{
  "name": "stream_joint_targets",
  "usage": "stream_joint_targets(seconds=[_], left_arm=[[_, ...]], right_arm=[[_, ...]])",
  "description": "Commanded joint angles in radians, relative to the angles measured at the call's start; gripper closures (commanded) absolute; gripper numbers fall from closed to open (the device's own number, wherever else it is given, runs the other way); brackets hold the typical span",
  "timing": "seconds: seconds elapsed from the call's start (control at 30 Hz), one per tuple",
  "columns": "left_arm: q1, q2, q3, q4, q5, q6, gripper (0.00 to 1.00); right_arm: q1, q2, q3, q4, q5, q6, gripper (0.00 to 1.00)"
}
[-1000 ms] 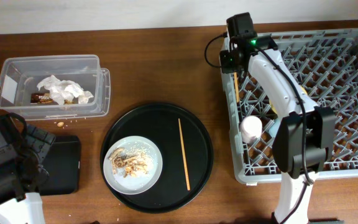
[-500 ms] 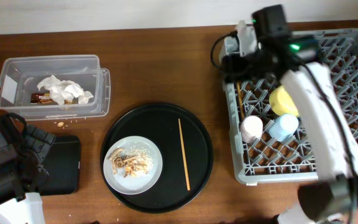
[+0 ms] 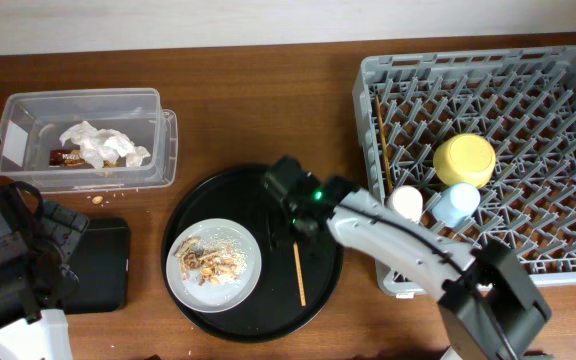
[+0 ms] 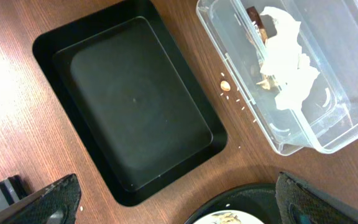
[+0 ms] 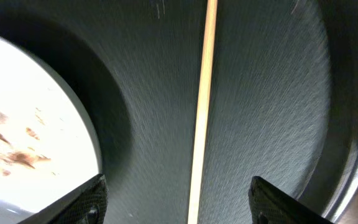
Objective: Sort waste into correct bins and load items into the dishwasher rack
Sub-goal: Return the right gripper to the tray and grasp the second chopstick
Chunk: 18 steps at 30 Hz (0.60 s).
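My right gripper (image 3: 290,232) hangs open low over the large round black tray (image 3: 218,195). A wooden chopstick (image 5: 204,106) lies on the tray between its spread fingers (image 5: 86,202), untouched, and its lower end (image 3: 299,275) shows in the overhead view. The other chopstick (image 3: 380,140) lies along the left edge of the dishwasher rack (image 3: 468,55), which also holds the yellow bowl (image 3: 465,160), pink cup (image 3: 404,203) and light-blue cup (image 3: 458,203). The grey plate (image 3: 213,265) carries crumbs. My left gripper (image 3: 63,235) is open and empty over the shallow black tray (image 4: 135,99).
The clear tub (image 3: 83,140) at the back left holds crumpled tissue (image 4: 284,56) and a brown wrapper (image 4: 257,18). A loose crumb (image 4: 225,85) lies on the wood between the tub and the shallow tray. The plate's edge sits close to the left of the chopstick.
My right arm left the rack's left edge, where a chopstick now lies, and swung down over the round tray. Its jaws opened. The left arm stayed still.
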Motion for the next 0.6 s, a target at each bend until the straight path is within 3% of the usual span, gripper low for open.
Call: stream_joint_targets(seconds=[0.0,0.2,0.3,0.37,0.57], left_arm=[[0.005,-0.005,0.002,0.0,-0.001,-0.002,0.01],[0.005,-0.005,0.002,0.0,-0.001,-0.002,0.01],[0.006,-0.005,0.002,0.0,-0.001,-0.002,0.01],[0.006,-0.005,0.002,0.0,-0.001,-0.002,0.01],[0.006,-0.005,0.002,0.0,-0.001,-0.002,0.01]], right_arm=[[0.025,0.023,-0.074,0.056,0.026,0.097,0.27],[0.068,0.128,-0.084,0.071,0.029,0.114,0.32],[0.077,0.144,-0.084,0.071,0.038,0.118,0.44],[0.079,0.145,-0.084,0.061,0.064,0.138,0.57],[0.12,0.145,-0.083,0.013,0.172,0.174,0.65]])
